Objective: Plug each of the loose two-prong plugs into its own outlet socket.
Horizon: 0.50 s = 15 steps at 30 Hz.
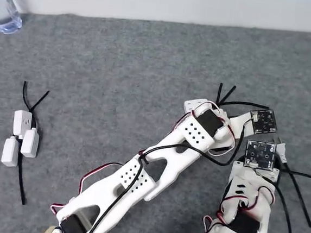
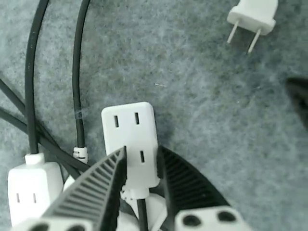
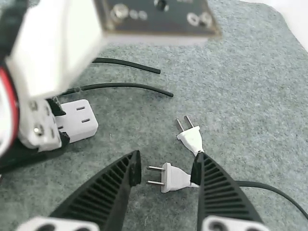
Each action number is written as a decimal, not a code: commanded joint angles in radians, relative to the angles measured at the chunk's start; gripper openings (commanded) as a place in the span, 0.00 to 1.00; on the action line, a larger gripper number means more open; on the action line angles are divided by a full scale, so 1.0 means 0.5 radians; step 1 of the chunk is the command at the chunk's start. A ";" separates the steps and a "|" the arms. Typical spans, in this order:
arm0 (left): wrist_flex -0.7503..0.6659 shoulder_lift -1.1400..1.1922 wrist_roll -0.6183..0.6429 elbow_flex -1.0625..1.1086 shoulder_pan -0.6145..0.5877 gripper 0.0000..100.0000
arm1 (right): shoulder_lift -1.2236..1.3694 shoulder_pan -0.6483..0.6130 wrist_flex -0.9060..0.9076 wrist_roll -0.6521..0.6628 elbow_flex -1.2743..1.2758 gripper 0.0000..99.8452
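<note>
Your left pincer (image 2: 140,155) is clamped on the white plastic two-slot outlet socket (image 2: 131,137), its slots facing up over the grey felt mat (image 2: 202,96). Your right pincer (image 3: 166,169) stands apart, straddling a small white two-prong plug (image 3: 174,177) that lies flat; a second white plug (image 3: 191,138) lies just beside it (neither is gripped yet). By my judgement little is done here: both plugs lie loose and each needs its own socket. You get no legible writing on plugs or socket.

Bare table (image 1: 122,59) stretches across middle and far edge; cables (image 1: 294,186), plugs (image 3: 175,177), an outlet socket (image 2: 130,139) and both arms (image 1: 156,171) crowd the right edge.
</note>
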 commanded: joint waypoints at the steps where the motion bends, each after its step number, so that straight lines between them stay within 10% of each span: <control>1: 0.049 -0.012 0.064 -0.140 -0.031 0.14 | -0.017 -0.005 0.011 0.025 0.025 0.17; 15: 0.252 -0.034 0.132 -0.382 -0.080 0.21 | -0.011 -0.008 0.002 0.025 0.025 0.17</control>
